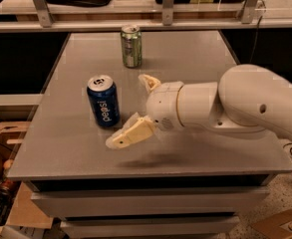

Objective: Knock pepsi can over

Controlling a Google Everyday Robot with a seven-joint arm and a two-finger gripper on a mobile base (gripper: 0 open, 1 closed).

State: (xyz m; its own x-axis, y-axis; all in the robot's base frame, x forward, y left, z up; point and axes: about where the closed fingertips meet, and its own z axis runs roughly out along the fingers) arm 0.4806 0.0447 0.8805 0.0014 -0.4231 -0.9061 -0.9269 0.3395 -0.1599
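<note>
The pepsi can [103, 101], dark blue with white lettering and a silver top, stands upright on the grey table [61, 148], left of centre. My gripper [127, 110] is just to the right of the can, low over the table. Its cream fingers are spread apart: one fingertip [112, 142] points left below and in front of the can's base, the other [146, 79] sticks up behind. The gripper holds nothing and does not visibly touch the can. The white arm reaches in from the right.
A green-and-silver can [131, 46] stands upright near the table's far edge. A metal rail and shelf [145, 24] run behind the table. Cardboard boxes [1, 133] sit on the floor at the left.
</note>
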